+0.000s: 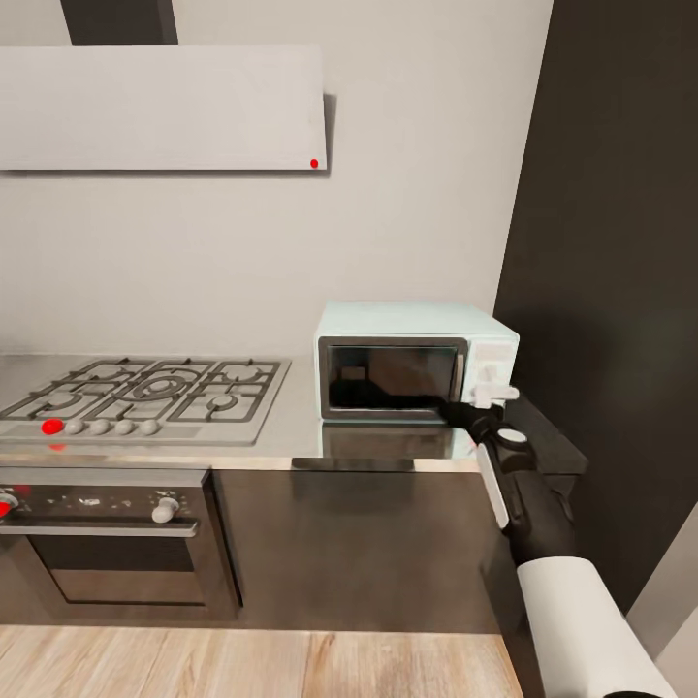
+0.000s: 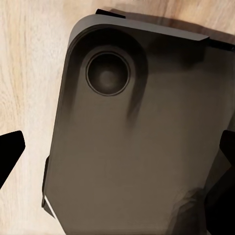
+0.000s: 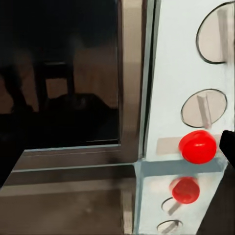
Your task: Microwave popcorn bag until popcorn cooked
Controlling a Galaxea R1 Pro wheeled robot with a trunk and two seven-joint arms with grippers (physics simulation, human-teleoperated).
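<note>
I see the mint microwave (image 1: 415, 362), door closed, on the grey countertop (image 1: 291, 441) beside the hob (image 1: 145, 388). My right gripper (image 1: 492, 393) reaches its control panel; finger spacing unclear. My left gripper's fingers (image 2: 10, 154) are spread.

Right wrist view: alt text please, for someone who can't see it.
Close-up of the pale blue microwave front: a red button sits below two white knobs on its control panel, right of the closed dark glass door. The glossy countertop below mirrors the panel.

Mint-blue microwave (image 1: 417, 361), red dot (image 3: 197, 146), seemingly dark glass door (image 1: 391, 378), grey countertop (image 1: 291, 431)
</note>
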